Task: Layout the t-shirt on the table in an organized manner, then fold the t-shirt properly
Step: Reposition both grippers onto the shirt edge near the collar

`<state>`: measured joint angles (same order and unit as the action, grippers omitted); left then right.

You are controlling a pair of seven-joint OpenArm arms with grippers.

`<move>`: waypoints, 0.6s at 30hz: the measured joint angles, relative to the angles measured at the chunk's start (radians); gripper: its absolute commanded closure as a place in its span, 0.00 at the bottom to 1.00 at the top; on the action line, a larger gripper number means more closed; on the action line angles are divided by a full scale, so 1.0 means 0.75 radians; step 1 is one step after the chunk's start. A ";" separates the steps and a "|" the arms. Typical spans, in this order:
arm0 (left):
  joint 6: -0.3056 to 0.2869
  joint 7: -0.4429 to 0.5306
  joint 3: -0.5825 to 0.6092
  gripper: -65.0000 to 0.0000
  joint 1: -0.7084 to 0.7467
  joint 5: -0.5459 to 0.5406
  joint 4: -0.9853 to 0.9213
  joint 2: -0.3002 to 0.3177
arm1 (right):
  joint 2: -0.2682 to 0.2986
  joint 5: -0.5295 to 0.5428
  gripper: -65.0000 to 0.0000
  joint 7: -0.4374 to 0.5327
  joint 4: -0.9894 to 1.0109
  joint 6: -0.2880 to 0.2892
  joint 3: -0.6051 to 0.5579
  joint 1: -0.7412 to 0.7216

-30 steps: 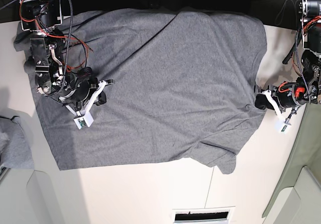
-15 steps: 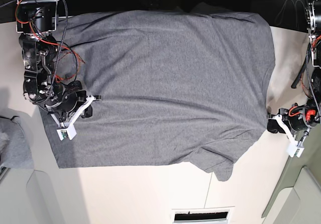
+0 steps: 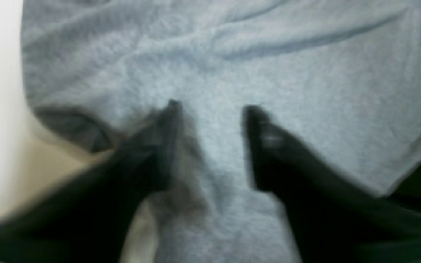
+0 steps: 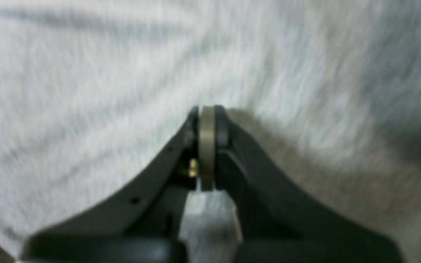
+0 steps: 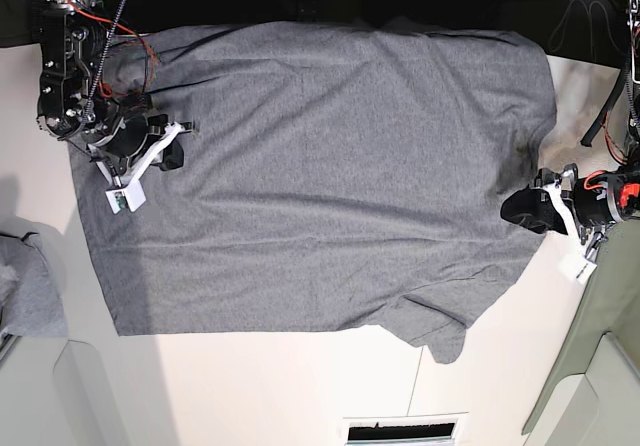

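Observation:
The grey t-shirt (image 5: 330, 176) lies spread nearly flat on the white table (image 5: 260, 386), with a sleeve (image 5: 445, 331) sticking out at the near right. In the base view my right gripper (image 5: 172, 153) hovers over the shirt's left part. Its wrist view shows the right gripper (image 4: 207, 109) shut over the cloth (image 4: 86, 73), and no fold shows between the jaws. My left gripper (image 5: 520, 209) hovers at the shirt's right edge. Up close the left gripper (image 3: 213, 107) is open, its dark fingers (image 3: 261, 128) raised above the cloth (image 3: 269, 54).
A smaller bunch of grey cloth (image 5: 25, 291) lies at the table's left edge. A vented slot (image 5: 405, 429) is at the near edge. A thin seam line (image 5: 420, 366) crosses the tabletop. Cables and arm bases crowd the far corners.
The left gripper drew the shirt's right edge outward, then opened and let go. The right gripper, still shut, moved above the shirt toward the far left corner.

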<state>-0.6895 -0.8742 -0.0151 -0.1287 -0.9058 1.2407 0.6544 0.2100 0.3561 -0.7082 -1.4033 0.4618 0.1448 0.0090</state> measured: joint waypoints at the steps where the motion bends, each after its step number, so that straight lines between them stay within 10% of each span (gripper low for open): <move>1: 0.006 -0.001 0.000 0.39 0.000 0.005 0.001 0.000 | 0.001 0.009 1.00 -0.001 0.000 0.016 0.000 0.004; 9: 0.000 -0.149 -0.006 0.52 0.085 -0.246 0.017 0.019 | 0.001 0.018 1.00 -0.001 -0.005 0.019 0.000 0.022; 13: 0.001 -0.110 -0.006 0.95 0.183 -0.129 0.015 -0.028 | 0.004 0.018 1.00 0.012 0.019 0.021 0.000 0.040; 18: -0.024 0.091 -0.002 1.00 0.305 0.177 0.011 -0.140 | 0.005 0.027 1.00 0.069 0.086 0.034 0.005 0.040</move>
<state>-0.7078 -0.8062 -0.0166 0.1001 -0.7731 1.2488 0.5491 0.2134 0.3763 -0.6567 -1.3384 0.4873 0.1486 0.0387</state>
